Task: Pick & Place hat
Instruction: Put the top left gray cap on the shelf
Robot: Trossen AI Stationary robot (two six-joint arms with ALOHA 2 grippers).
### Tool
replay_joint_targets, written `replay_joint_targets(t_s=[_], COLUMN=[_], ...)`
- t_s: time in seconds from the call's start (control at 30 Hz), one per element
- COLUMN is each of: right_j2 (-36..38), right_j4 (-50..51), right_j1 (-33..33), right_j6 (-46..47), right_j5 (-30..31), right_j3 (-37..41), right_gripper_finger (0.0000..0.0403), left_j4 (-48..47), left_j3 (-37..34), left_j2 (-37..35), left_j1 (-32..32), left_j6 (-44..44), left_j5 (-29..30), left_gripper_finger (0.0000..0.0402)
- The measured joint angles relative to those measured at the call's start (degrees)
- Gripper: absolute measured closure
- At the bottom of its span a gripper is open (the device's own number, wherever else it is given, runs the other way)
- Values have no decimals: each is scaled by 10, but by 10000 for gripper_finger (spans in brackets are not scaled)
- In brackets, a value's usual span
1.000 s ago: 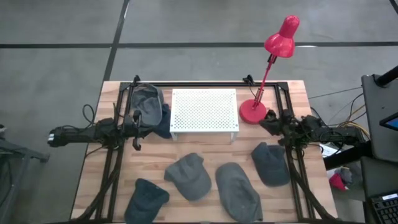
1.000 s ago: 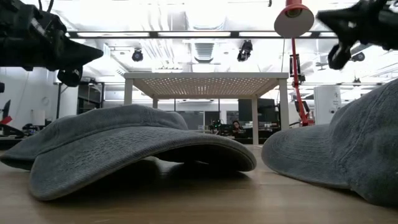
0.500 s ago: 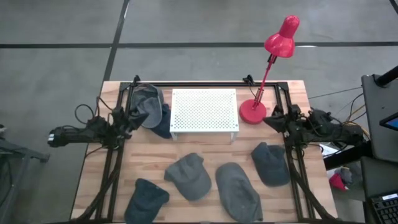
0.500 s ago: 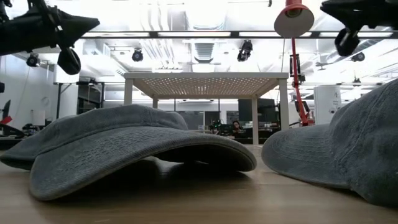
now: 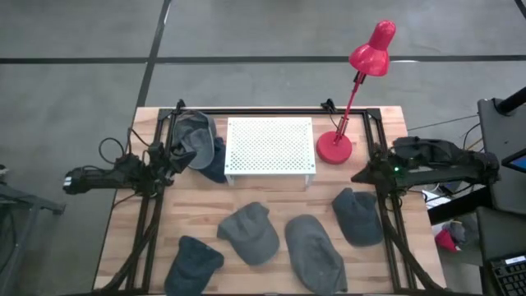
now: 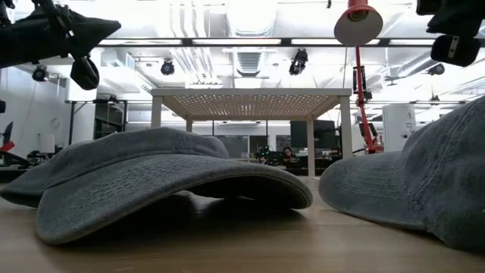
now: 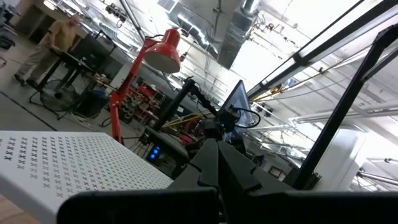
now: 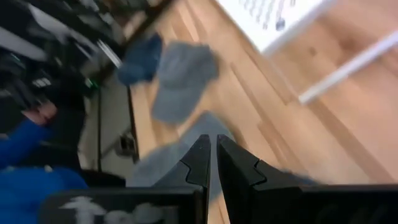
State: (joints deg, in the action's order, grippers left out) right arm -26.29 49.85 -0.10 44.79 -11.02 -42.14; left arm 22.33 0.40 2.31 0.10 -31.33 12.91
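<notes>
Grippers pressed together, empty | left gripper (image 5: 175,158) beside hat (image 5: 194,137) by white perforated stand (image 5: 270,146) | right gripper (image 5: 358,177) above hat (image 5: 357,215), apart

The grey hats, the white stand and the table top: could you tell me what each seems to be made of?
Grey hats: soft woven cloth, likely washed cotton; visible weave, stiff, curved brim. White stand: probably painted metal; rigid, evenly perforated. Table top: light wood with visible plank lines, matte.
</notes>
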Motion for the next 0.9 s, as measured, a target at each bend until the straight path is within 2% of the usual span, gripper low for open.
replay_joint_targets(t_s=[0.23,0.53,0.7,0.9], right_j2=[-88,-135,-142,-143], right_j4=[8,10,10,9], right_j1=[0,0,0,0], right_j6=[-56,-60,-60,-60], right_j5=[-15,-15,-15,-15], right_j3=[-25,-24,-24,-24], right_gripper_finger=[376,376,376,376], left_j4=[-49,-256,-334,-383], left_j3=[58,188,245,297], left_j2=[1,16,59,154], left_j1=[0,0,0,0], left_j6=[46,79,72,40], left_j5=[-20,-26,-24,-24], left_gripper_finger=[401,401,401,401])
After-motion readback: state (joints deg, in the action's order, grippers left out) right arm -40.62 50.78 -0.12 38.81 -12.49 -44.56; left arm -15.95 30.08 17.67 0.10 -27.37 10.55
